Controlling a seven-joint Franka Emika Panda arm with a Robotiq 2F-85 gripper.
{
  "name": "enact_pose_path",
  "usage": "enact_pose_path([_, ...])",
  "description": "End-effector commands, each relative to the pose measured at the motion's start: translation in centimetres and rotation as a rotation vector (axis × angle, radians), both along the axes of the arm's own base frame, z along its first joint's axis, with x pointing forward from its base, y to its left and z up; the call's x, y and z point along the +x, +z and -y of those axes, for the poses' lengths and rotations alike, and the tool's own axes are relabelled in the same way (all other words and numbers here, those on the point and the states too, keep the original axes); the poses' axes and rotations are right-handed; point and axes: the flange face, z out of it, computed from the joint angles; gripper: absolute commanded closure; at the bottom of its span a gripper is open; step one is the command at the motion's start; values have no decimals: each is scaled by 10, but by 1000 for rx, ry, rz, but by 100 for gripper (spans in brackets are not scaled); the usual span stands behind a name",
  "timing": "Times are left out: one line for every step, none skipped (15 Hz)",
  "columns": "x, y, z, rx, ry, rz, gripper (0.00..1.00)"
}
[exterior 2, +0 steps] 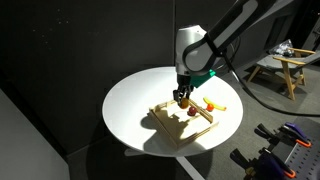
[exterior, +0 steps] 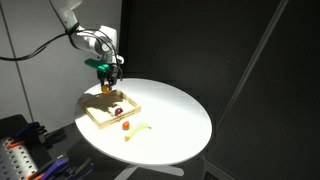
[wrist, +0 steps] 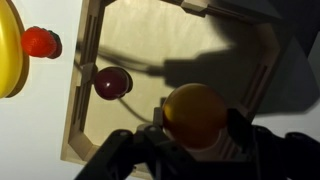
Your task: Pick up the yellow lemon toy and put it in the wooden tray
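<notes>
The black end effector is squeezed onto the small round bright yellow lemon toy. In the wrist view, one dark finger is on one side of the toy and another finger is on the other side. The toy fills the gap between them.

The yellow lemon toy hangs over the flat, square, light wooden tray. In the wrist view it sits over the tray's floor, close to one edge of the low rim. In both exterior views the end effector points down at the tray and looks lifted a little above it. Its dark shadow falls across the tray floor.

A little dark red ball lies inside the wooden tray, near one side of the rim. It is apart from the lemon toy.

The tray rests on a big round white counter. Just outside the tray, on the counter, lies a small red toy. Right beside it is a long thin yellow toy, partly cut off at the edge of the wrist view. In an exterior view these two lie close together by the tray.

The white and black robot arm reaches in from above.
</notes>
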Motion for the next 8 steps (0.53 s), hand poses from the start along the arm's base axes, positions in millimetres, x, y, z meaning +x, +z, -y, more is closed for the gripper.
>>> enact_pose_path([10,-10,-11,1,66,-14,60])
enact_pose_path([11,-13,-12,3,87,-15,60])
enact_pose_path([11,-17,-13,5,111,-15,60])
enact_pose_path([12,-20,-14,4,130,-16,60])
enact_pose_path([13,-24,-14,2,150,-18,60])
enact_pose_path([14,-28,-13,2,166,-22,60])
enact_pose_path([14,-32,-12,-5,181,-27,60])
enact_pose_path([15,-36,-11,-12,194,-30,60])
